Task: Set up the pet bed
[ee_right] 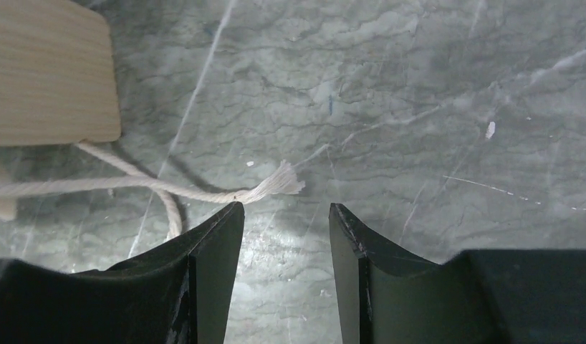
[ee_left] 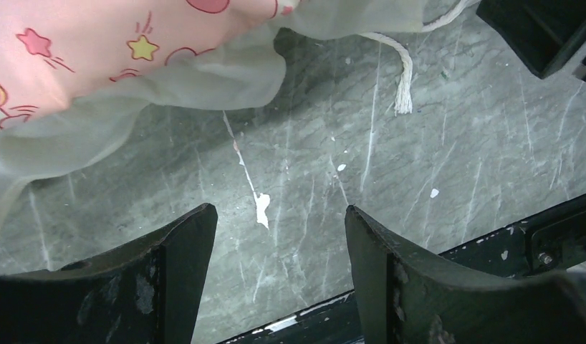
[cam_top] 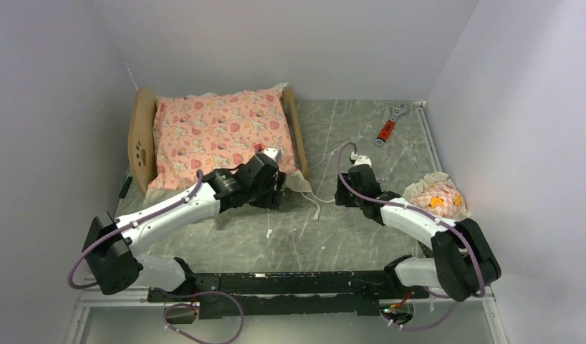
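The pet bed [cam_top: 141, 147] stands at the back left: light-wood headboard with a paw cutout on the left, low footboard [cam_top: 297, 136] on the right. The pink cartoon-print mattress [cam_top: 222, 132] lies in it, its pale ruffle hanging over the near right corner [ee_left: 168, 93]. The frilled pillow [cam_top: 437, 197] lies at the right, beside my right arm. My left gripper [cam_top: 274, 195] is open and empty just off the bed's near right corner, over bare table [ee_left: 279, 215]. My right gripper [cam_top: 344, 193] is open and empty [ee_right: 285, 208], close to a white cord's frayed end [ee_right: 279, 185] and a wooden bed corner [ee_right: 50, 72].
A white cord [cam_top: 315, 201] trails from the bed's footboard across the grey marbled table. A red-handled wrench [cam_top: 390, 123] lies at the back right. White walls enclose the table on three sides. A black rail [cam_top: 276, 276] runs along the near edge.
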`<control>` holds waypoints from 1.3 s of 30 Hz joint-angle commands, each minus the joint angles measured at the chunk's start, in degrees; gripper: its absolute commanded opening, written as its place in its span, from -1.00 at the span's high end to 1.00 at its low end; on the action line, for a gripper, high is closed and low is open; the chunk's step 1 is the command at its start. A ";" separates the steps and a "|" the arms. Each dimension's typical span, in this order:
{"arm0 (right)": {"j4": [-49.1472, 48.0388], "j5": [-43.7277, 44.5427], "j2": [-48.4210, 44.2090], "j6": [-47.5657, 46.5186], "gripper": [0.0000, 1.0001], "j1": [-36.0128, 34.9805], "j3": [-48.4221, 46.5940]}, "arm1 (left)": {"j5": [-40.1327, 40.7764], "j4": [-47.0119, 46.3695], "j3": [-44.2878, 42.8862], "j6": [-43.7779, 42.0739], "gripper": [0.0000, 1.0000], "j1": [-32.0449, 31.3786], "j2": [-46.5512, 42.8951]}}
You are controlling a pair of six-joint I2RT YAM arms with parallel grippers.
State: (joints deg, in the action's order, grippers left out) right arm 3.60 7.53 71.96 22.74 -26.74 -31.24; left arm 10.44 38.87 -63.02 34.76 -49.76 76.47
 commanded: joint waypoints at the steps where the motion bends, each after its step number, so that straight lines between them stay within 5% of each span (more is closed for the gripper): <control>1: -5.82 0.94 3.78 3.57 -0.03 0.81 0.28 | 1.86 -2.69 -1.33 3.26 -0.43 -1.31 0.52; 11: -11.75 -3.37 9.63 4.87 0.16 0.82 1.35 | 1.95 -3.17 0.54 5.23 -0.43 -2.34 1.74; 18: -8.92 -5.54 7.32 4.25 1.00 -0.22 0.63 | 3.17 -2.29 0.87 5.73 -0.43 -2.60 1.24; 26: -3.86 -5.42 -4.64 12.65 1.00 -13.66 -0.34 | 7.68 1.66 0.64 5.37 -0.43 -2.61 -1.06; 32: -5.65 -6.11 -2.59 19.63 1.00 -23.62 0.66 | 7.84 2.25 1.85 6.05 -0.43 -2.59 -1.96; 36: -2.67 -9.38 0.17 17.68 0.69 -26.55 -1.09 | 6.95 2.06 2.72 6.35 -0.44 -2.60 -1.83; 39: 4.27 -0.87 -2.34 15.72 0.33 -26.62 -1.24 | 6.49 1.90 3.03 6.28 -0.44 -2.60 -1.64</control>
State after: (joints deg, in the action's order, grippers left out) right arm 1.28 -0.03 71.96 39.62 -53.34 -30.39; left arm 16.80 40.91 -60.38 40.01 -52.01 75.88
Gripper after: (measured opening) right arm 0.253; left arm 0.717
